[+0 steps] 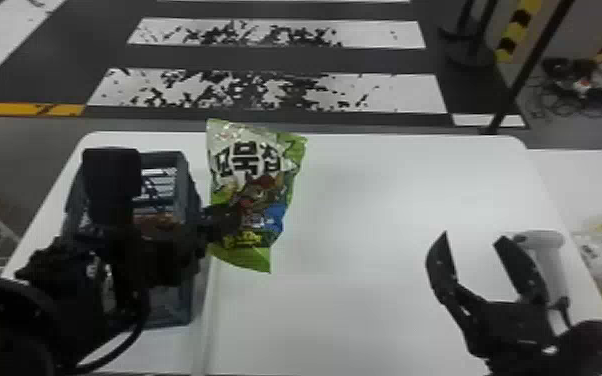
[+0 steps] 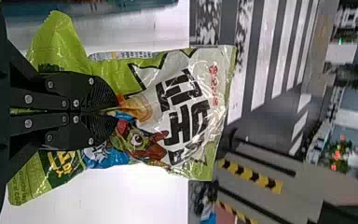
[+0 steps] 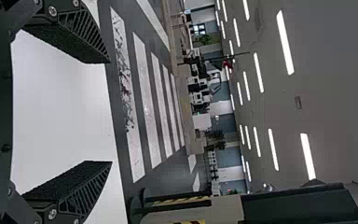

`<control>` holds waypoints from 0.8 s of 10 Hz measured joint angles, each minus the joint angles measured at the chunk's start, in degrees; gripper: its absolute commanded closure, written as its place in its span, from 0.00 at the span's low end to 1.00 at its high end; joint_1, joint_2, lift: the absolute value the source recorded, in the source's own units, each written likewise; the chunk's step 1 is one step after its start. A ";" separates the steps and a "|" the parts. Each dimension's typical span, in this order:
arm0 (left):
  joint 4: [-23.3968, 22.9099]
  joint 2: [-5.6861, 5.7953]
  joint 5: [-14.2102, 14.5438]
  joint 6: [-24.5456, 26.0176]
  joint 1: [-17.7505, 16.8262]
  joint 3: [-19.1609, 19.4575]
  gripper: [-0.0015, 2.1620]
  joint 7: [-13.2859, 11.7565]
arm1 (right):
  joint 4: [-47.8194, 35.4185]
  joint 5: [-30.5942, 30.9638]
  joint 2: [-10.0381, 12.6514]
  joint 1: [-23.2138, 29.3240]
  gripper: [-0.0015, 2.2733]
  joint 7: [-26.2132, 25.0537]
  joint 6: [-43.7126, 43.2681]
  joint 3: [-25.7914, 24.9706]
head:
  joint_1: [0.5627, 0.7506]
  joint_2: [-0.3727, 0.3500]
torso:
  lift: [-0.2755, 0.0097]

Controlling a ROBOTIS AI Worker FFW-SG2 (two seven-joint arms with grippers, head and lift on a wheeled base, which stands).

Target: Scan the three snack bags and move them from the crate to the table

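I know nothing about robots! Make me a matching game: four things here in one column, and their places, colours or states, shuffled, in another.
Things
1. Green snack bag
2. Crate
3. Right gripper
4. Scanner

Descriptions
A. Open, holding nothing
B. Light grey, toward the table's right side
C. Pinched by the left gripper
D. Dark blue-grey, toward the table's left side

Pairs: 1-C, 2-D, 3-A, 4-B

Left gripper (image 1: pixel 237 214) pinched together — right gripper (image 1: pixel 474 236) spread wide — both held out in front
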 measured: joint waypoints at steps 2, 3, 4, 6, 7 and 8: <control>6.40 -0.02 -5.89 -3.56 -1.89 -9.43 0.90 -2.83 | -1.18 -0.97 0.14 -0.59 0.06 -0.17 1.13 -0.88 | 0.70 0.29 | 0.75; 10.78 0.00 -7.18 -6.63 -2.71 -12.62 0.89 -7.88 | -1.31 -1.38 0.24 -0.94 0.06 -0.18 1.56 -1.36 | 0.70 0.20 | 0.75; 15.86 -0.08 -7.76 -11.23 -3.37 -14.77 0.90 -14.25 | -1.33 -1.73 0.41 -1.14 0.06 -0.18 1.72 -1.66 | 0.70 0.12 | 0.75; 25.22 -0.50 -10.84 -20.99 -4.32 -19.89 0.90 -18.11 | -1.72 -2.80 0.53 -1.26 0.06 -0.17 1.32 -2.02 | 0.70 0.04 | 0.75; 28.82 -1.05 -12.71 -22.38 -5.08 -22.25 0.89 -17.91 | -2.24 -3.17 0.58 -1.23 0.06 -0.17 0.98 -2.13 | 0.70 0.03 | 0.75; 32.11 -1.63 -13.83 -23.70 -5.80 -24.05 0.89 -17.82 | -2.69 -3.62 0.59 -1.20 0.06 -0.17 0.67 -2.22 | 0.70 0.03 | 0.75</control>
